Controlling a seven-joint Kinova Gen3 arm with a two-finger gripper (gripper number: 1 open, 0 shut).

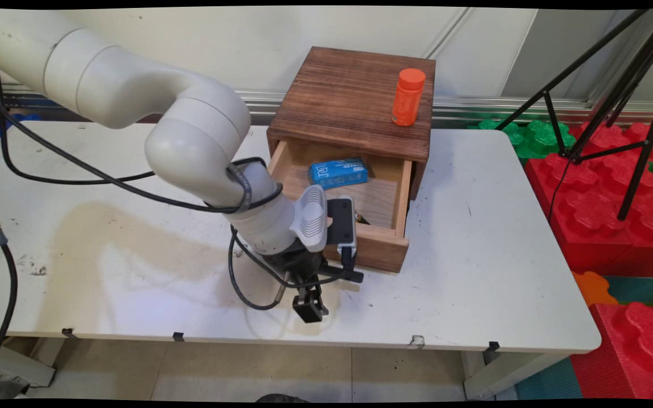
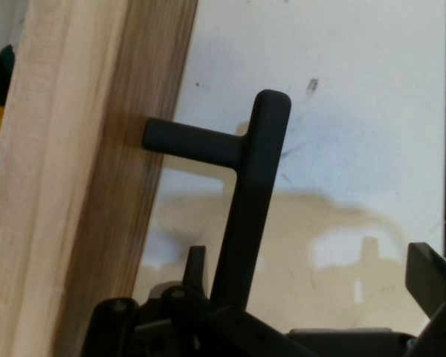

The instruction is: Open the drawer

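A dark wooden cabinet [image 1: 349,96] stands at the back of the white table [image 1: 474,255], with its pale drawer [image 1: 401,198] pulled out. A blue box [image 1: 338,173] lies in the drawer and an orange bottle [image 1: 407,97] stands upright on the cabinet's top. My gripper [image 1: 309,306] hangs just in front of the drawer's front panel [image 1: 377,252], close above the table and a little left of the black handle [image 1: 352,275]. In the hand view the handle's bar [image 2: 249,193] juts from the panel [image 2: 82,186] and runs between my open fingers [image 2: 431,275], nearer the left one; I cannot tell whether they touch.
Black cables [image 1: 77,170] trail from the arm over the table's left half. Black tripod legs [image 1: 638,113] stand beyond the table's right end, over red foam blocks [image 1: 604,192] and green foam blocks [image 1: 530,136]. The table's front edge runs close below the gripper.
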